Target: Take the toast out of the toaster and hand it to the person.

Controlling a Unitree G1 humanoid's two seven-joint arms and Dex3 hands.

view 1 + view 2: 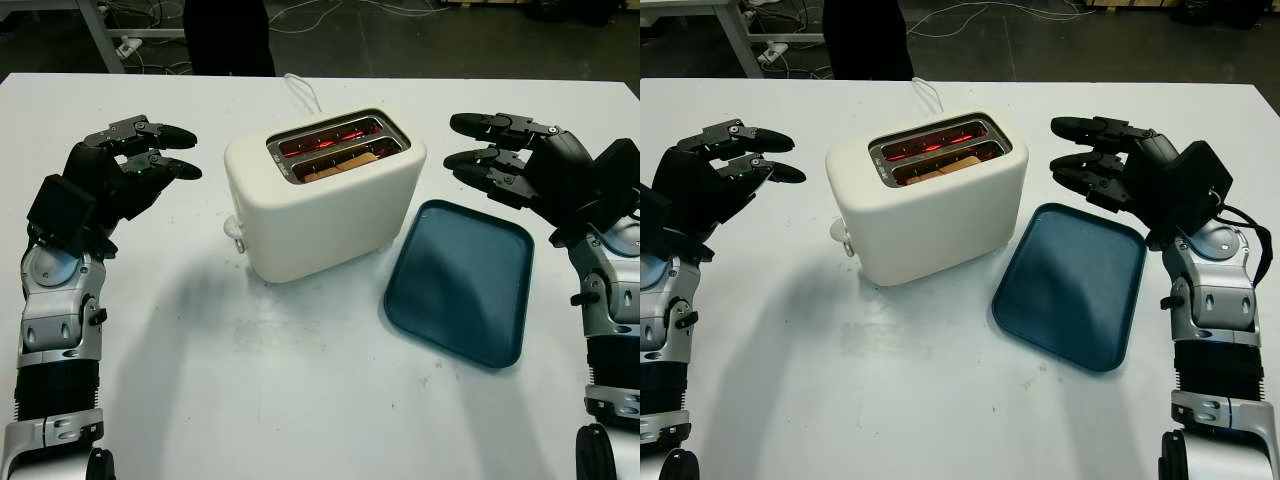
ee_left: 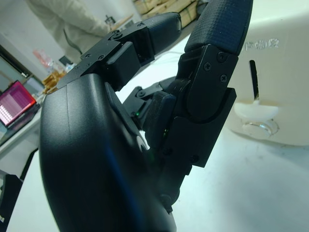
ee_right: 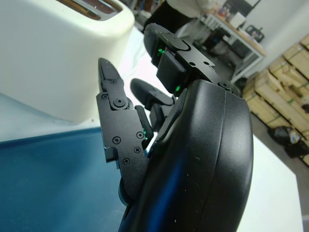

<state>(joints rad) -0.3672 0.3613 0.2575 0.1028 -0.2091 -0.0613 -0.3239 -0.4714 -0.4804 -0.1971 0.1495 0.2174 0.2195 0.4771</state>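
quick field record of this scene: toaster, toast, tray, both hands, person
toaster: cream, two slots, mid-table, elements glowing red
toast: in the slot nearer the robot, sunk low, top edge showing
tray: dark teal, on the table beside the toaster, on the right hand's side
left hand: open, raised beside the toaster, apart from it
right hand: open, above the tray's far edge
person: dark clothing at the table's far side

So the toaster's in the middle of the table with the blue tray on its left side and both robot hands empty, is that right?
Not quite: in the left eye view the blue tray lies to the right of the toaster, below the right hand. The rest holds: the toaster is mid-table, and both the right hand and the left hand hold nothing.
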